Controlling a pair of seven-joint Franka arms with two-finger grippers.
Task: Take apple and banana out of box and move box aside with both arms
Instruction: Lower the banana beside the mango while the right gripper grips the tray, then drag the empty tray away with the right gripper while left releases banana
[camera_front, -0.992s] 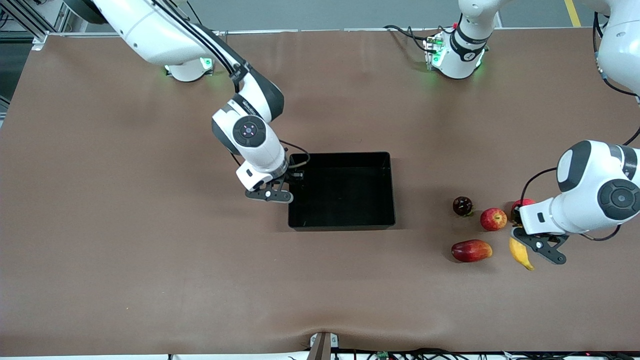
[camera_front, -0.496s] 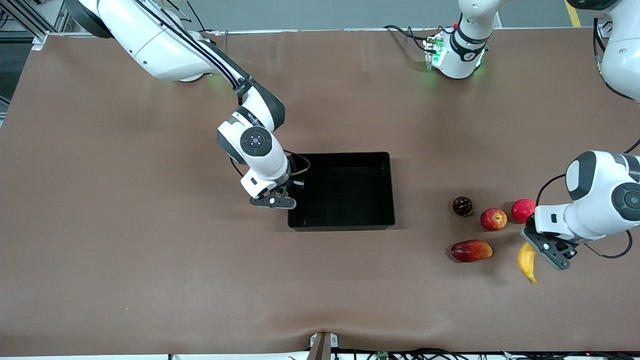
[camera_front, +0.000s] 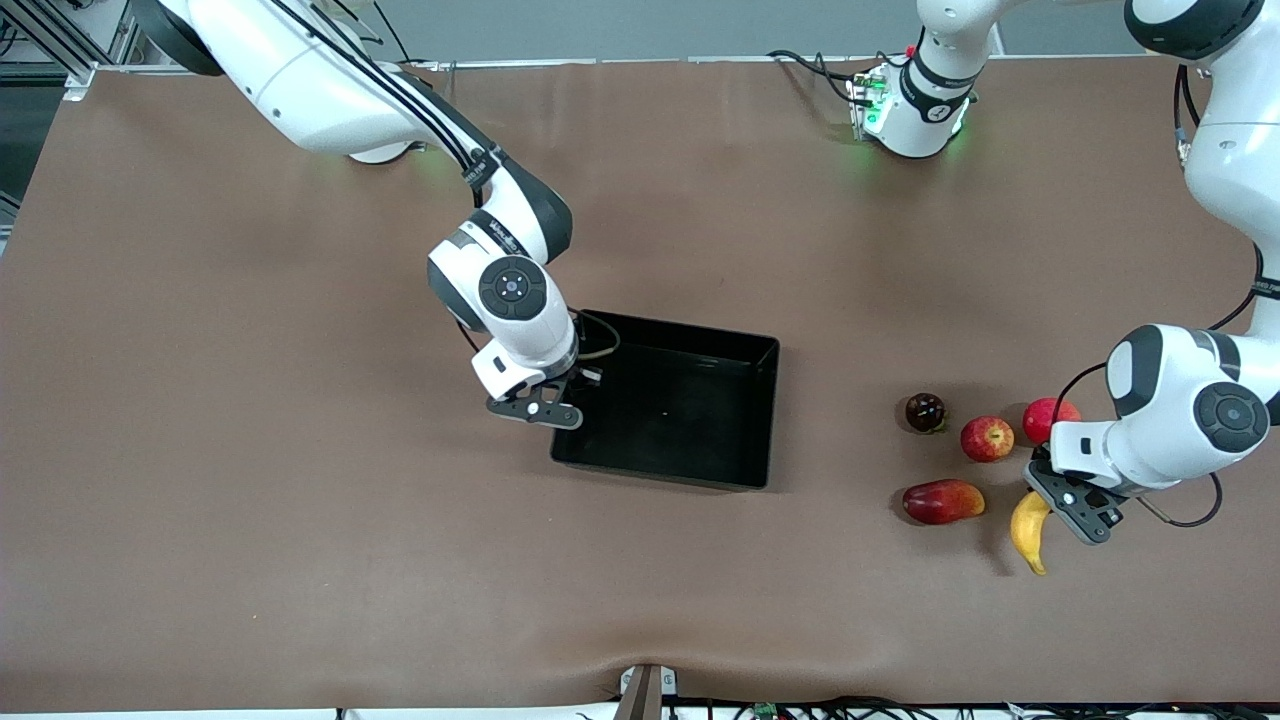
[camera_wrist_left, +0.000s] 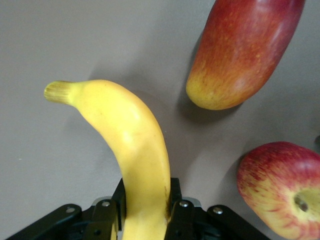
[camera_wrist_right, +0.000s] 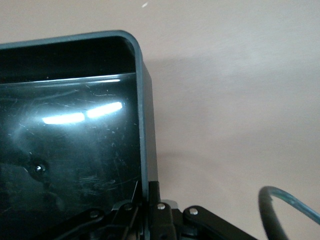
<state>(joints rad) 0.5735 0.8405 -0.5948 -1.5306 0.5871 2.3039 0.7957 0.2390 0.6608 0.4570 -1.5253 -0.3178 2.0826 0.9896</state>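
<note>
Glossy black box (camera_front: 668, 410), seemingly tilted; curved yellow banana (camera_wrist_left: 135, 150) gripped.

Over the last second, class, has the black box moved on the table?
Yes. The box, gripped at its wall by the right gripper, has turned and slid toward the right arm's end, widening its gap to the dark fruit.

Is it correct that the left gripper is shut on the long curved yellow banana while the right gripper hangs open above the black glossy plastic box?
Not quite. The right gripper is shut on the side wall of the black glossy plastic box; the right wrist view shows its fingers clamping the rim. The rest holds: the left gripper is shut on the long curved yellow banana.
</note>
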